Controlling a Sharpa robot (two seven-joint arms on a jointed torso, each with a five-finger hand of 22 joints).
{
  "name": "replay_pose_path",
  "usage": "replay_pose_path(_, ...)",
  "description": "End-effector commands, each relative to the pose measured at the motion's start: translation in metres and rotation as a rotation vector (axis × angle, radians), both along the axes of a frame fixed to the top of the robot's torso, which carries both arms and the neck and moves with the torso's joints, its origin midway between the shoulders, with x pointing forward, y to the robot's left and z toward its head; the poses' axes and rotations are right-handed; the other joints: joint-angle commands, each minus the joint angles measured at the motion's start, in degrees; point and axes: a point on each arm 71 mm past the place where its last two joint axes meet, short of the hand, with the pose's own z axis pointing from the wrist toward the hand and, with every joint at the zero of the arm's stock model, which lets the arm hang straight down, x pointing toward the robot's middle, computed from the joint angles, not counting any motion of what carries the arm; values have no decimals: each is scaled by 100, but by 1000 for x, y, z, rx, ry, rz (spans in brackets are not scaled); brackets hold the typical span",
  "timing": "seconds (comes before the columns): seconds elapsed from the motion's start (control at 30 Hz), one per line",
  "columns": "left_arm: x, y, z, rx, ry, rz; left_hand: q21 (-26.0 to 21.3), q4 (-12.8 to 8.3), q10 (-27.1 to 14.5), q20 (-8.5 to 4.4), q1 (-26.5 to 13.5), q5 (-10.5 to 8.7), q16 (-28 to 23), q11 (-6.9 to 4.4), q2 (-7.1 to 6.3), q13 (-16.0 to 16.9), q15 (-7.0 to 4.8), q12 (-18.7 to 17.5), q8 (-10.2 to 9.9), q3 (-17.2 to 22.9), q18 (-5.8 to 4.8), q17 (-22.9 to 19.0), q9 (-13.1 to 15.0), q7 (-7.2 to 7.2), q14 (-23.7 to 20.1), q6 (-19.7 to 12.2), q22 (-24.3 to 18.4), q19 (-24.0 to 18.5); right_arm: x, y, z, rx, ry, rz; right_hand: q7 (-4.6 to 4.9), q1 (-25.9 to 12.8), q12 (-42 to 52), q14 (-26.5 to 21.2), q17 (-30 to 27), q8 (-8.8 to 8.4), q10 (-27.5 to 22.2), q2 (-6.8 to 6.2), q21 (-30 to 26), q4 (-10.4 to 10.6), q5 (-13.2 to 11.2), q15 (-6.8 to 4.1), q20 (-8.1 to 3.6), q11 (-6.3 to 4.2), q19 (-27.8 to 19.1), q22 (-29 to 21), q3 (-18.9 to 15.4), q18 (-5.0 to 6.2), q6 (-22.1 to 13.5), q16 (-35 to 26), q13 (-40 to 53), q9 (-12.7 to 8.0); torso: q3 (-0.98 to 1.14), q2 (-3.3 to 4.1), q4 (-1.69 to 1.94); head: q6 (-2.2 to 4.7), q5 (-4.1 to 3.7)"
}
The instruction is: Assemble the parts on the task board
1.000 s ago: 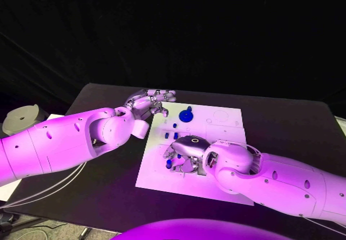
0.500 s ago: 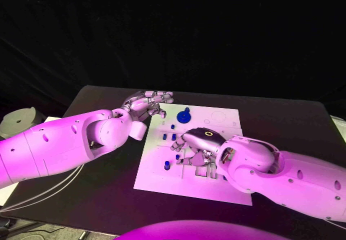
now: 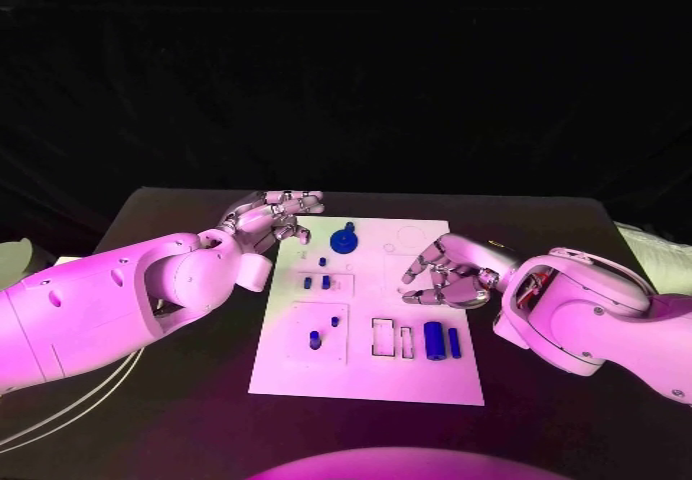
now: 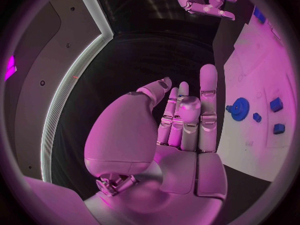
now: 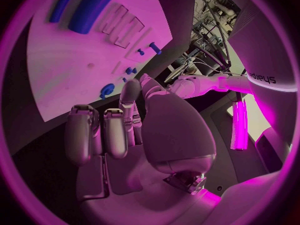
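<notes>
The white task board [image 3: 364, 372] lies in the middle of the black table. A blue gear [image 3: 345, 240] stands near its far edge, with small blue blocks [image 3: 309, 283] below it. Two short blue pegs [image 3: 316, 340] sit at the board's left, and two long blue cylinders [image 3: 433, 340] lie at its right beside empty slots. My left hand [image 3: 267, 215] hovers off the board's far left corner, fingers partly bent and close together, holding nothing. My right hand [image 3: 447, 272] hangs over the board's right edge, fingers loosely bent, empty. The left wrist view shows the gear [image 4: 237, 106] beside the left hand [image 4: 181, 130].
Bare black table [image 3: 173, 410] surrounds the board on all sides. My left arm [image 3: 116, 300] lies along the board's left side and my right arm [image 3: 591, 320] along its right. A pale object [image 3: 656, 250] sits at the table's far right edge.
The right hand has lifted off the board's lower middle and drawn back to its right edge, uncovering pegs, slots and cylinders. The camera has shifted. The left hand stays by the far corner.
</notes>
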Motion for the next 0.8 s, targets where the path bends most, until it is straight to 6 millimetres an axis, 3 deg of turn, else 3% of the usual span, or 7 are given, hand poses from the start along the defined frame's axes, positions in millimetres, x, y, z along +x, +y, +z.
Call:
replay_pose_path(0.03,-2,-2,2,-11,-7,-19,-35,-11,-40,20,-51,21,-21,14,11,-9,1,26,8,-37,108,-7,-5,2,-48,-32,-7,-18,-6,-15,-11,-23,89,-134,22,-95,1063,439,500,109,114,77,92,116,129,-33,-20,-1,62,140,-162,-68,5,121,1234,27,-25,-32,-81,-10,-84)
replay_pose_path(0.07,-2,-2,2,-11,-7,-19,-35,-11,-40,20,-51,21,-21,14,11,-9,1,26,8,-37,108,-7,-5,2,-48,-32,-7,-18,-9,-18,-14,-40,95,-146,37,-68,1415,444,562,189,101,104,129,157,230,-49,3,-30,70,190,-307,-82,-34,163,1650,48,-31,-39,-102,-15,-81)
replay_pose_path(0.1,-2,-2,2,-11,-7,-19,-45,-7,-52,23,-58,21,-19,15,17,-9,3,41,14,-54,109,-19,-4,3,-54,-39,-14,-17,-11,-20,-16,-59,101,-156,17,-84,1556,447,594,214,133,125,136,187,214,-35,-9,7,70,202,-349,-79,-38,181,1835,56,-38,-48,-121,-20,-78)
replay_pose_path(0.27,-2,-1,2,-11,-7,-19,-45,-7,-52,24,-58,21,-19,15,17,-9,3,41,14,-54,109,-19,-4,3,-54,-39,-15,-17,-20,-23,-26,-143,99,-176,10,-182,1773,449,640,332,127,144,142,348,229,-23,5,21,56,207,-640,-75,-107,210,2148,96,-43,-53,-160,-34,-82)
replay_pose_path(0.47,-2,0,2,-11,-7,-19,-45,-7,-52,24,-58,21,-19,15,17,-9,3,41,14,-54,109,-19,-4,3,-54,-39,-15,-17,-27,-20,-33,-210,83,-175,-21,-321,1849,453,675,473,139,195,153,380,245,-39,-4,-2,57,226,-868,-77,-79,231,2290,168,-44,-53,-130,-57,-113)
replay_pose_path(0.8,-2,1,2,-10,-6,-18,-45,-7,-52,24,-58,21,-19,15,17,-9,3,41,14,-54,109,-19,-4,3,-54,-39,-15,-17,-26,-16,-43,-274,86,-156,-36,-384,1863,457,702,543,140,253,160,386,279,-50,-13,-14,60,240,-969,-80,-76,246,2337,211,-50,-52,-143,-72,-80)
